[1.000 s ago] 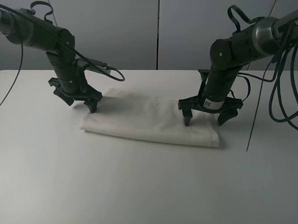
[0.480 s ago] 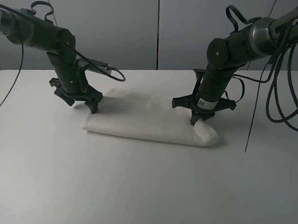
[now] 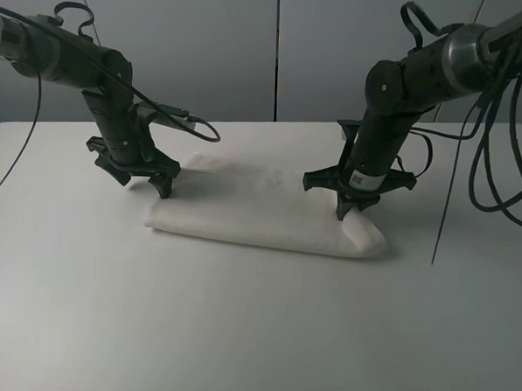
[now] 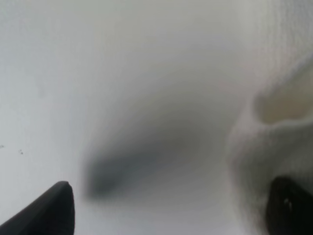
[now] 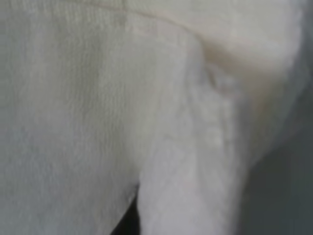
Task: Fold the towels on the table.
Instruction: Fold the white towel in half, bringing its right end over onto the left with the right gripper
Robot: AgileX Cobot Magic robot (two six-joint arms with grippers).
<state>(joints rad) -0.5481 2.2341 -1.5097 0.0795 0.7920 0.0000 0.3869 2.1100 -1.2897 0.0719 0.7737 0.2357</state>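
The white towel (image 3: 260,211) lies folded into a long strip across the middle of the table (image 3: 237,326). My left gripper (image 3: 143,183) is open, low over the towel's left end, with one fingertip by the towel edge and the other over bare table. In the left wrist view both dark fingertips (image 4: 54,210) stand wide apart, with the towel's edge (image 4: 274,122) beside one of them. My right gripper (image 3: 343,209) is shut on the towel's right end, which bunches up under it. The right wrist view is filled with gathered towel (image 5: 195,147).
Black cables (image 3: 499,155) hang from the right arm over the table's far right. A cable loop (image 3: 194,126) trails behind the left arm. A grey panelled wall stands behind the table.
My right gripper, open and straddling the towel's right end one second ago, has turned and closed on it, bunching the end. The left gripper has not moved.
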